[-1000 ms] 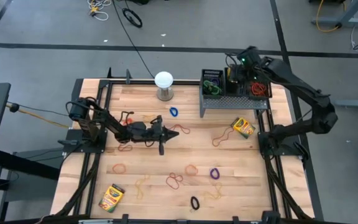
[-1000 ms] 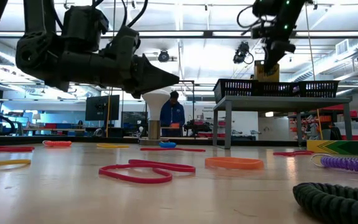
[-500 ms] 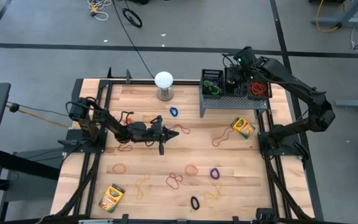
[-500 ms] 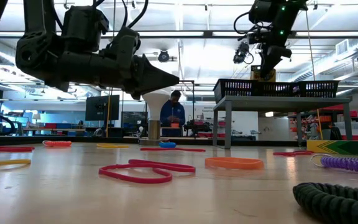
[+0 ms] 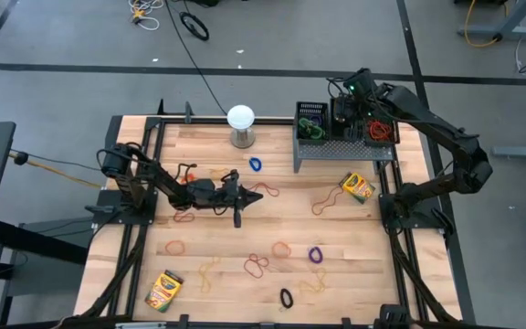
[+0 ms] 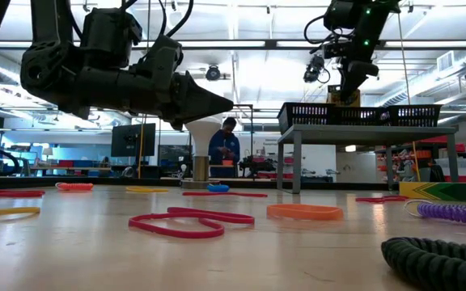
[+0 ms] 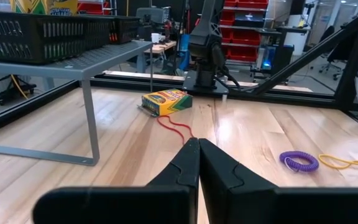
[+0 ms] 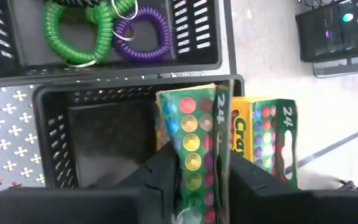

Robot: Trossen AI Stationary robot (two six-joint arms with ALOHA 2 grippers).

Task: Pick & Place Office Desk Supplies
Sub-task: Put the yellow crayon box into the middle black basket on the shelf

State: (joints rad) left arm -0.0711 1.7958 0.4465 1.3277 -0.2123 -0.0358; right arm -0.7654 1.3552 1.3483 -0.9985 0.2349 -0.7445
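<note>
My right gripper (image 8: 201, 168) hangs over the middle black mesh bin (image 5: 343, 119) on the grey riser (image 5: 345, 149), shut on an upright yellow-and-green crayon box (image 8: 194, 143). A second crayon box (image 8: 266, 143) stands beside it. The bin next to it (image 8: 104, 31) holds green and purple coil loops. My left gripper (image 5: 261, 195) floats level above the table's left middle, shut and holding nothing. Two more crayon boxes (image 5: 357, 186) (image 5: 163, 290) lie flat on the table among scattered rubber bands. My right gripper has the crayon box's two broad faces (image 8: 185, 162) between its two fingers, and no gap shows at either finger. The fingers come slanting down from above. The box stands upright with its lower part inside the middle bin; what its bottom end rests on is hidden.
A white globe (image 5: 241, 125) on a short stand sits at the far edge, left of the riser. The third bin (image 5: 382, 130) holds red and orange bands. Loose bands in red, orange, purple, blue and black (image 5: 286, 297) lie across the table's middle and near side.
My right gripper has shifted slightly toward the table's left over the bins. Its crayon box has sunk a little into the middle bin: in the low view it still stands above the rim, only slightly lower than a second ago.
</note>
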